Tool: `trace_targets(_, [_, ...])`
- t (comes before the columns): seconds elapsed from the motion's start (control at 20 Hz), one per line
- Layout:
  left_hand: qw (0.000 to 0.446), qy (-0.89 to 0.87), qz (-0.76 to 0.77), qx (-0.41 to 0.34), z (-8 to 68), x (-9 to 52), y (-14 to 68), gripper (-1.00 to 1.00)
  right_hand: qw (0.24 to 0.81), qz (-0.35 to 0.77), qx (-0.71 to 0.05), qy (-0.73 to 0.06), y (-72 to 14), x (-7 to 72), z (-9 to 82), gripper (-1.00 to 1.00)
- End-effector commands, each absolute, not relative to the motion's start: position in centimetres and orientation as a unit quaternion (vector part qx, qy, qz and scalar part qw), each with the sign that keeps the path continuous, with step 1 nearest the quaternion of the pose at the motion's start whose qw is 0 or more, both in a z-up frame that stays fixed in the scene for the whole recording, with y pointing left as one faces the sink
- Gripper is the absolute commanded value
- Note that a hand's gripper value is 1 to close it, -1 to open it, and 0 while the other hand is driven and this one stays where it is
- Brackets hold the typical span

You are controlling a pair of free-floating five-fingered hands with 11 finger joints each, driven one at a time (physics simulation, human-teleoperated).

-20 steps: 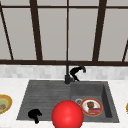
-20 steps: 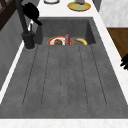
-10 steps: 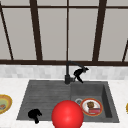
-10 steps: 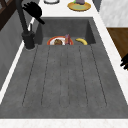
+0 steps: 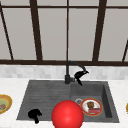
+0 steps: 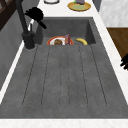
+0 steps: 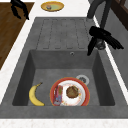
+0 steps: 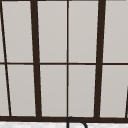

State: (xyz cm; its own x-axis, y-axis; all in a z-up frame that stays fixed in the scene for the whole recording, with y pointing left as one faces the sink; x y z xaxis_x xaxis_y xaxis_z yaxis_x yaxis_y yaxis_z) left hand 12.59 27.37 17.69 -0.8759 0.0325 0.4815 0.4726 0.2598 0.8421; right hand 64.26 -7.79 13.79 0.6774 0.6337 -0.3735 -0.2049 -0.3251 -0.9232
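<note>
Faucet (image 5: 72, 65) lever has right hand (image 5: 80, 75), fingers spread & straight, just beside it; left hand (image 5: 34, 114) is parked well apart, curled.

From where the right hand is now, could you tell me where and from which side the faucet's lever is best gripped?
Grip the free end of the lever, the short bar jutting sideways from the faucet base toward the basin. Come from the basin side, where the right hand hovers with fingers straight. The upright faucet body likely blocks approach from the other side.
</note>
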Motion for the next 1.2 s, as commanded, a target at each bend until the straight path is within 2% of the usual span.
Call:
trace_targets(0.0, [0.188, -0.771, -0.586, -0.164, 17.7, 12.6, 27.4, 0.00, 0.565, 0.383, -0.713, -0.160, -9.4, 64.0, 13.8, -1.00])
trace_targets(0.95, [0.188, -0.771, -0.586, -0.164, 17.7, 12.6, 27.4, 0.00, 0.608, 0.436, -0.613, -0.254, -13.4, 55.6, 8.5, -1.00])
trace_targets(1.15, [0.188, -0.771, -0.586, -0.164, 17.7, 12.6, 27.4, 0.00, 0.618, 0.453, -0.590, -0.255, -14.1, 53.9, 7.2, -1.00])
